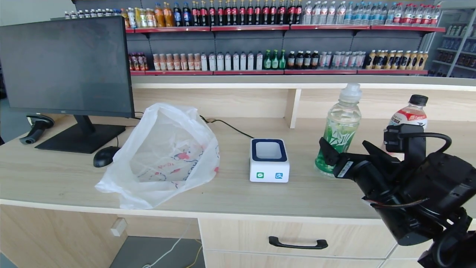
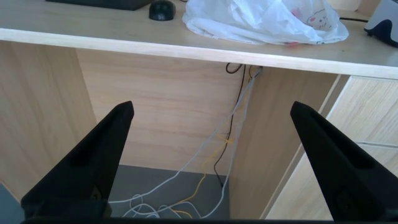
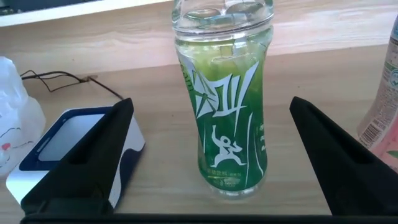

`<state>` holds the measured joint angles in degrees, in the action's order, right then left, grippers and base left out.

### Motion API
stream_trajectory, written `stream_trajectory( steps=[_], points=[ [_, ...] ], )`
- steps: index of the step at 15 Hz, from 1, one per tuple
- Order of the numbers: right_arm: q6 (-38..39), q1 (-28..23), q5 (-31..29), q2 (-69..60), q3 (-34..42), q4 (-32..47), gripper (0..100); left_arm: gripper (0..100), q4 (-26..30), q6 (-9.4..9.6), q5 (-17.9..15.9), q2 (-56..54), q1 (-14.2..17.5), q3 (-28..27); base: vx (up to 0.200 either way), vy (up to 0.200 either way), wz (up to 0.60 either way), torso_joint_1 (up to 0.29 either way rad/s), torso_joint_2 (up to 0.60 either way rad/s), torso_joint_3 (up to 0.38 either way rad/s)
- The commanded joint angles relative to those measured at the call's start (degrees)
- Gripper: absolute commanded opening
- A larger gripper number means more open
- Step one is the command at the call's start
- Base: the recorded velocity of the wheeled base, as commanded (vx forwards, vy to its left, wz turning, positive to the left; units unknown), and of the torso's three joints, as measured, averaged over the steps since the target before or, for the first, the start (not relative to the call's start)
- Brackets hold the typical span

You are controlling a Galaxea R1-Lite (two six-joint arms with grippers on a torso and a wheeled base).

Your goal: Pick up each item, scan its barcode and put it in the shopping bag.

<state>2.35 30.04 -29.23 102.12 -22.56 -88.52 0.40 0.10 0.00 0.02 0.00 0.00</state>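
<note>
We see the green bottle (image 1: 339, 130) (image 3: 224, 106) upright on the counter (image 1: 238, 193), towards its right side. The right jaws stand wide open and level with the bottle's lower half. From the right wrist the bottle sits centred in the gap with free space on both sides. We cannot tell whether the tips already flank it or stop just short. A second bottle with a black cap (image 1: 409, 115) (image 3: 382, 118) stands near it, further right and a little further back, just beyond the outer jaw. The white barcode scanner (image 1: 269, 160) (image 3: 68, 149) sits to the left of the green bottle, apart from it, with bare counter between them. Further left, the shopping bag (image 1: 163, 156) (image 2: 267, 18) slumps with its mouth open and its lower folds reaching close to the counter's front edge. Bare wood separates the bag from the scanner. A mouse (image 1: 105, 156) (image 2: 162, 9) lies just beside the bag's left side, in front of the monitor (image 1: 67, 67), and a handheld scanner (image 1: 35, 128) rests at the far left edge. The left jaws are spread open too, held low below the counter's front edge. They face the open knee space, where loose cables (image 2: 230, 155) hang.
</note>
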Motion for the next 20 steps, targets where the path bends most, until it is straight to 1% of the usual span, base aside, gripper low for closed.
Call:
stream_trajectory(
  steps=[1, 4, 9, 12, 15, 18, 20],
  points=[
    [-1.74, -2.00, -0.03, 2.56, -3.36, -0.43, 100, 100, 0.04, 0.08, 0.00, -0.02, 0.00, 0.00, 0.000, 0.000, 0.00, 0.000, 0.00, 0.000],
    [-2.00, -1.91, -0.03, 2.82, -1.87, -0.78, 100, 100, 0.04, 0.17, 0.00, -0.02, 0.00, 0.00, 0.000, 0.000, 0.00, 0.000, 0.00, 0.000],
    [-2.09, -2.00, 0.14, 4.14, -3.01, -0.87, 100, 100, -0.05, 0.08, 0.00, -0.02, 0.00, 0.00, 0.000, 0.000, 0.00, 0.000, 0.00, 0.000],
    [-2.26, -2.35, 2.78, 5.72, -4.24, -0.87, 100, 100, -0.14, -0.01, 0.00, -0.02, 0.00, 0.00, 0.000, 0.000, 0.00, 0.000, 0.00, 0.000],
    [-1.91, -4.11, 4.62, 7.13, -5.30, -0.96, 100, 100, -0.14, -0.01, 0.00, -0.02, 0.00, 0.00, 0.000, 0.000, 0.00, 0.000, 0.00, 0.000],
    [-1.39, -5.60, 5.24, 7.30, -5.56, -0.96, 100, 100, -0.14, -0.01, 0.00, -0.02, 0.00, 0.00, 0.000, 0.000, 0.00, 0.000, 0.00, 0.000],
    [-1.74, -7.54, 7.44, 7.92, -5.82, -1.48, 100, 100, -0.31, 0.08, 0.00, -0.02, 0.00, 0.00, 0.000, 0.000, 0.00, 0.000, 0.00, 0.000]
  ],
)
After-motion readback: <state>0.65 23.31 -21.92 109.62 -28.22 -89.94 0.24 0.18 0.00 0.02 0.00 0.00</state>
